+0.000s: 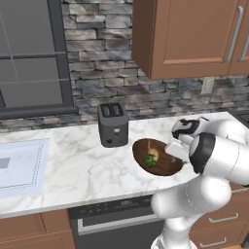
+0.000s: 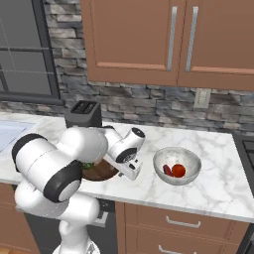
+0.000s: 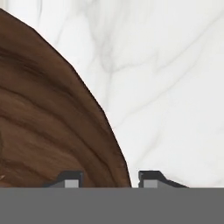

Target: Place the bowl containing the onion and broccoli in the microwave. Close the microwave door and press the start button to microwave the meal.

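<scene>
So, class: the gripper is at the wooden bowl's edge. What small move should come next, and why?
Probably close the fingers. In the hand view the gripper straddles the rim of the bowl, one fingertip over the wood and the other over the marble counter. The jaws look open, so nothing is held yet, and the broccoli sits inside.

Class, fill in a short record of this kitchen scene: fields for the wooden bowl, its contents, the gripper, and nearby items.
bowl: wooden bowl on the marble counter, in front of the toaster
contents: broccoli visible inside; onion beside it
gripper: gripper straddles the bowl's rim, one fingertip inside, one outside, apart
nearby: white bowl with red pieces, to the right
</scene>
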Available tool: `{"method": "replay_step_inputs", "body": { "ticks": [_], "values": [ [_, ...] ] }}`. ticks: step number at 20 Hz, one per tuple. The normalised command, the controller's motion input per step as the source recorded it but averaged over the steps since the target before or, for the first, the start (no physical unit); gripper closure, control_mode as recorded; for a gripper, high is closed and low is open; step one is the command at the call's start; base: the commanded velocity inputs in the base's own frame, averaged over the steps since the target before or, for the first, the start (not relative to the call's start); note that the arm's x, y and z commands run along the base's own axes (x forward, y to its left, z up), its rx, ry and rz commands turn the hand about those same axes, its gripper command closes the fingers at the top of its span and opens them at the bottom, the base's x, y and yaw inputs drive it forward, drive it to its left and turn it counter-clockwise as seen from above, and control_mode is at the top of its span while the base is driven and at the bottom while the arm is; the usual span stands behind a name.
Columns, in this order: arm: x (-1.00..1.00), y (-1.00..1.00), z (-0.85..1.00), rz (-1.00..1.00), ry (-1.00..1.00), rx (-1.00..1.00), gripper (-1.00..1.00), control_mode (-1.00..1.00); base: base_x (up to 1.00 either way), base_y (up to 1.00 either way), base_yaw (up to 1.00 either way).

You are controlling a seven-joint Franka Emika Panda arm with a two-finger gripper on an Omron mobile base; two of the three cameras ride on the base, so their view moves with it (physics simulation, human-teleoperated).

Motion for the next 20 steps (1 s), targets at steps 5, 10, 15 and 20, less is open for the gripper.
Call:
{"method": "replay_step_inputs", "body": {
  "ticks": [5, 10, 15, 20],
  "values": [
    [0.00, 0.00, 0.00, 0.00, 0.00, 0.00, 1.00, -1.00, 0.00, 0.00, 0.00],
    [-0.11, 0.00, 0.30, 0.00, -0.08, 0.00, 1.00, -1.00, 0.00, 0.00, 0.00],
    [-0.59, 0.00, 0.91, 0.00, -0.12, 0.00, 1.00, -1.00, 0.00, 0.00, 0.00],
    [-0.70, 0.00, 0.91, 0.00, -0.13, 0.00, 1.00, -1.00, 0.00, 0.00, 0.00]
  ]
}}
